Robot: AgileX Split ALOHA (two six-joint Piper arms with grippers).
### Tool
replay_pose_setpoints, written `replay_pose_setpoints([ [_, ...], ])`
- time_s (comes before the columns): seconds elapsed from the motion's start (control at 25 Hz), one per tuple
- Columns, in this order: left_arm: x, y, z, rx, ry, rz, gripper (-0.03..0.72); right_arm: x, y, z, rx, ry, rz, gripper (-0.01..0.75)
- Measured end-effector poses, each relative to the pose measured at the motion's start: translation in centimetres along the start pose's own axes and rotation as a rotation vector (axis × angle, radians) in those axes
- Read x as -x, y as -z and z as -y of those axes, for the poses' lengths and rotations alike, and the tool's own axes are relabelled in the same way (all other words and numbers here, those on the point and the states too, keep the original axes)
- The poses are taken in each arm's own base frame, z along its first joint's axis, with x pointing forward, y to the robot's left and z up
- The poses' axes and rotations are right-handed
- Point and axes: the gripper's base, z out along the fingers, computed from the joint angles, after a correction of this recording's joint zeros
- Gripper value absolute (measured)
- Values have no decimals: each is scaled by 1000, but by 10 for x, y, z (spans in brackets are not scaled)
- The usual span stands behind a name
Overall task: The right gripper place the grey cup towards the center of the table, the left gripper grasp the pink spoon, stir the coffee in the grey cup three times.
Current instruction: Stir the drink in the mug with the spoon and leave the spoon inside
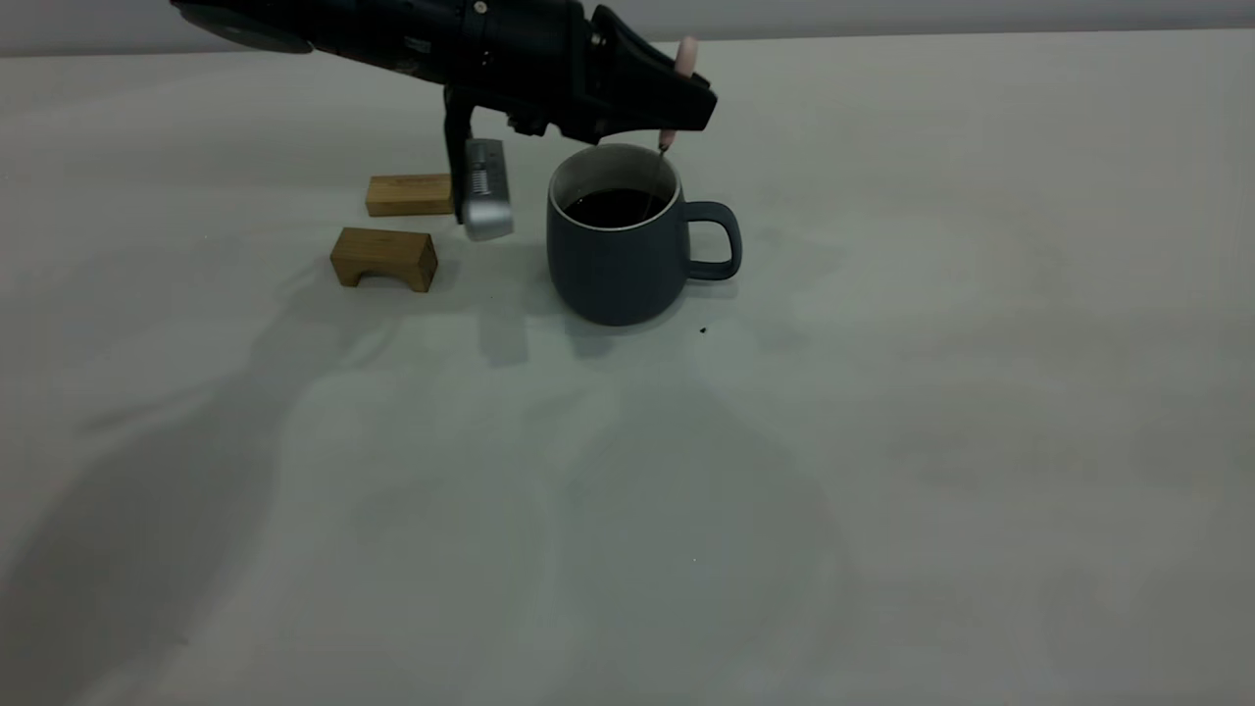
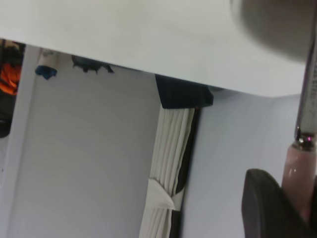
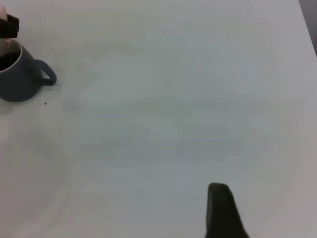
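Exterior view, near to far: bare table (image 1: 882, 490); grey cup (image 1: 618, 260) near centre, handle at 3 o'clock, coffee (image 1: 616, 206) inside; beyond, left gripper (image 1: 677, 103) above far rim, clamped on pink spoon (image 1: 683, 59), thin metal neck dipping into coffee. Two wooden blocks (image 1: 384, 257) at cup's 9 o'clock.

Risk: wide stir could knock rim, tip cup, slop coffee; spoon could slip.

Left wrist view shows finger (image 2: 270, 206) pressing pink handle. Right wrist view shows right gripper (image 3: 220, 210) parked well apart from cup; spread cannot be told.
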Motion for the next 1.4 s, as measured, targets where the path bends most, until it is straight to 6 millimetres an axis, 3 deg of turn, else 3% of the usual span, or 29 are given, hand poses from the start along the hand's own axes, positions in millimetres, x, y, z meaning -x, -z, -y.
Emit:
replay_pose_setpoints([
  [0.24, 7, 13, 13, -66, 13, 23, 132, 0, 0, 0, -3, 1, 0, 493],
  [0.48, 5, 6, 24, -141, -11, -7, 132, 0, 0, 1, -6, 3, 0, 493],
  [0.72, 2, -11, 17, -90, -48, -27, 132, 0, 0, 1, -6, 3, 0, 493],
  [0.92, 2, -13, 7, 13, -95, -28, 132, 0, 0, 1, -6, 3, 0, 493],
  [1.16, 11, -1, 5, 104, -24, 30, 132, 0, 0, 1, -6, 3, 0, 493],
  [1.4, 19, 11, 15, 63, 15, 55, 132, 0, 0, 1, -6, 3, 0, 493],
])
